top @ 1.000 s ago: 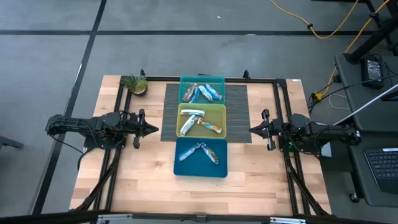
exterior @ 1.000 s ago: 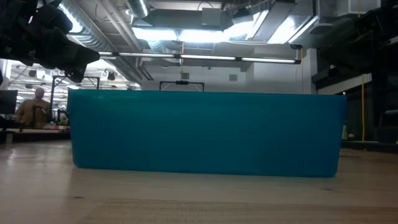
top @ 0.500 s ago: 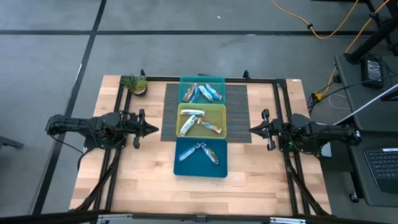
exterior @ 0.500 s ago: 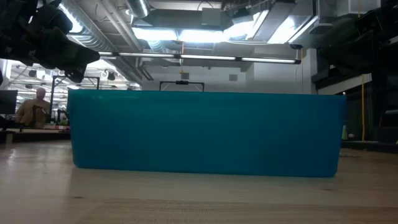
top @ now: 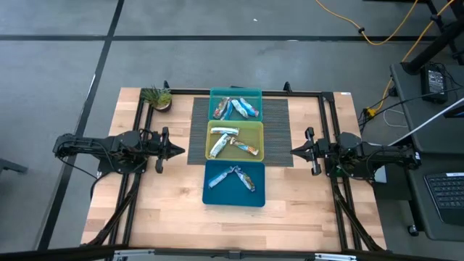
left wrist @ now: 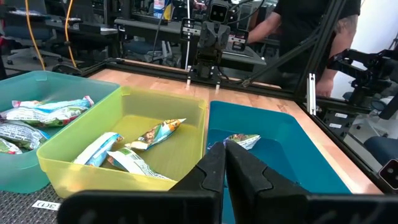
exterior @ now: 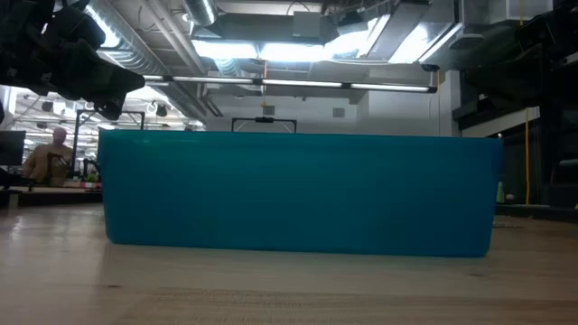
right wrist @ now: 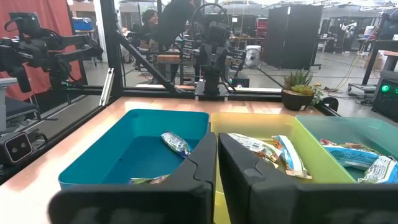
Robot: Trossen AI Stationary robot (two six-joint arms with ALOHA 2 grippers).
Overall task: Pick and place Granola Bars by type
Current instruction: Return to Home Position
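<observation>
We park: left end effector and right end effector closed, empty. Granola Bars between them look sorted; we just stop.

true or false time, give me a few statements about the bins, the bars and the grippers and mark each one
1. The teal bin, yellow-green bin and blue bin each hold granola bars. True.
2. The yellow-green bin sits between the other two. True.
3. The left gripper grips a bar. False: it and the right gripper are shut on nothing, either side of the bins.
4. A bar lies loose on the table. False: none shows outside the bins.
</observation>
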